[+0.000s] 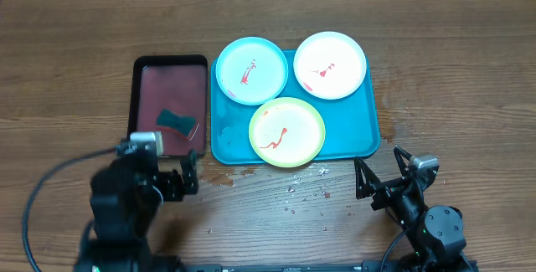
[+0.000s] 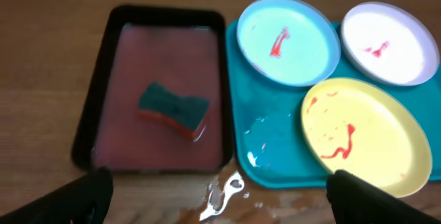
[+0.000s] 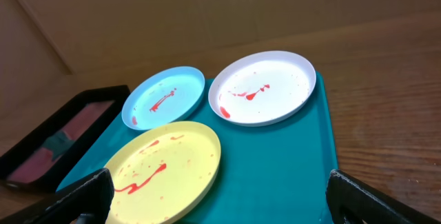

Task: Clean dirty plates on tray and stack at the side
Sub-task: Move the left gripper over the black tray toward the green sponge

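Observation:
Three smeared plates lie on the turquoise tray point(image 1: 360, 121): light blue point(image 1: 251, 69) at the back left, white point(image 1: 330, 64) at the back right, yellow point(image 1: 286, 132) at the front. They also show in the left wrist view as light blue point(image 2: 289, 39), white point(image 2: 389, 41), yellow point(image 2: 365, 134), and in the right wrist view as light blue point(image 3: 165, 96), white point(image 3: 265, 86), yellow point(image 3: 162, 169), on the tray point(image 3: 289, 162). My left gripper point(image 1: 188, 173) is open near the front left, below the tray. My right gripper point(image 1: 381, 171) is open by the tray's front right corner. Both are empty.
A smaller black tray point(image 1: 141, 96) with reddish liquid holds a green sponge point(image 1: 176, 120) left of the turquoise tray; it shows in the left wrist view too, sponge point(image 2: 172, 107). Water drops point(image 1: 293, 190) and a puddle point(image 2: 227, 193) lie on the wooden table in front.

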`<action>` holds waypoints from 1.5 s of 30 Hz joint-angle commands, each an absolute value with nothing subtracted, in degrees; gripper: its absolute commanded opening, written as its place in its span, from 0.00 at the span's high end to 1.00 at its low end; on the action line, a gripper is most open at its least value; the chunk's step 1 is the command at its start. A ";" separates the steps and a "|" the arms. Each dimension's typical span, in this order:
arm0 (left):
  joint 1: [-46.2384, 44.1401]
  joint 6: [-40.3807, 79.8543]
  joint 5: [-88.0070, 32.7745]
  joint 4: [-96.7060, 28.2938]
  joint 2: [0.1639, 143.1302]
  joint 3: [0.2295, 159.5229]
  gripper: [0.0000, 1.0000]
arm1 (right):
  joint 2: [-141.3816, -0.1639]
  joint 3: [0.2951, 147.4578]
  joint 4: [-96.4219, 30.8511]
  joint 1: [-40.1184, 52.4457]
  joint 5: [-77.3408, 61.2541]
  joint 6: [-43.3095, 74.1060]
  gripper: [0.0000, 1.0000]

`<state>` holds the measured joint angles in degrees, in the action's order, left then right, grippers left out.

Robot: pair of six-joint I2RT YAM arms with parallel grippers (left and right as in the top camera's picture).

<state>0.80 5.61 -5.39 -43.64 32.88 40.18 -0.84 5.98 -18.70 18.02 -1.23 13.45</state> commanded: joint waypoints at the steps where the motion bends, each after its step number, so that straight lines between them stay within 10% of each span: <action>1: 1.10 4.69 -0.49 -48.40 40.60 48.84 0.00 | -0.34 5.61 -18.31 17.82 -1.02 13.04 0.00; 28: 1.15 6.74 2.52 -49.91 67.68 58.50 0.00 | -0.34 5.61 -18.31 17.82 -1.02 13.04 0.00; 45: 1.65 -2.13 7.25 -36.23 83.90 58.48 0.18 | -0.34 5.61 -18.31 17.82 -1.02 13.04 0.00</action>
